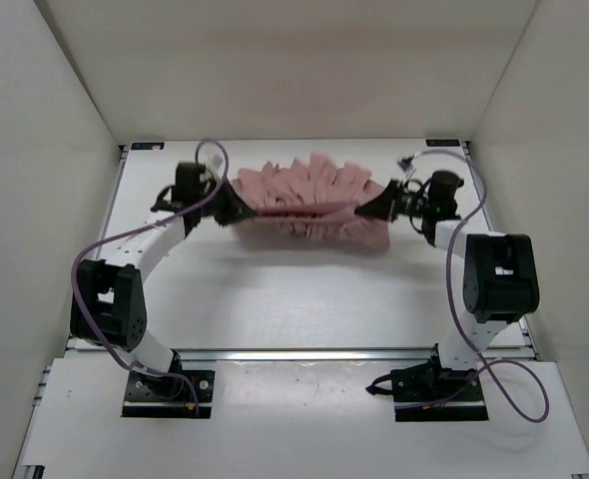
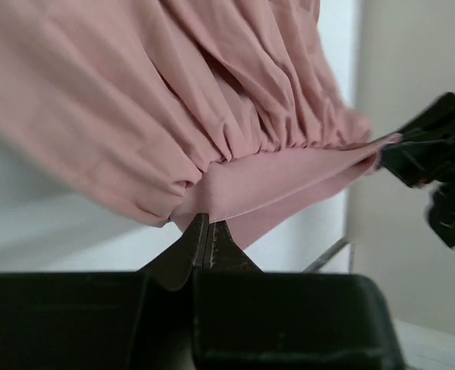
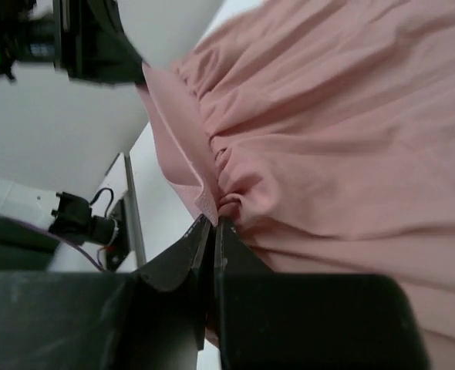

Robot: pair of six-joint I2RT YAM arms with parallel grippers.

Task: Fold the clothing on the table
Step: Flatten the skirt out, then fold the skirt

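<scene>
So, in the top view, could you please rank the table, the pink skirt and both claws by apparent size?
1. table
2. pink skirt
3. left claw and right claw, which look alike, so I leave them unranked.

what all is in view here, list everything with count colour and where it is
skirt: one, dusty pink, stretched between both tools over the table's far half
table: one, white, filling the middle of the top view
rail: one, silver metal, along the table's near edge
walls: three, off-white, left, right and far sides
cables: two, purple, one looping along each arm
left arm: one, white and black, near left
right arm: one, white and black, near right
left tool: one, black, shut on the waistband's left end
right tool: one, black, shut on the waistband's right end
</scene>
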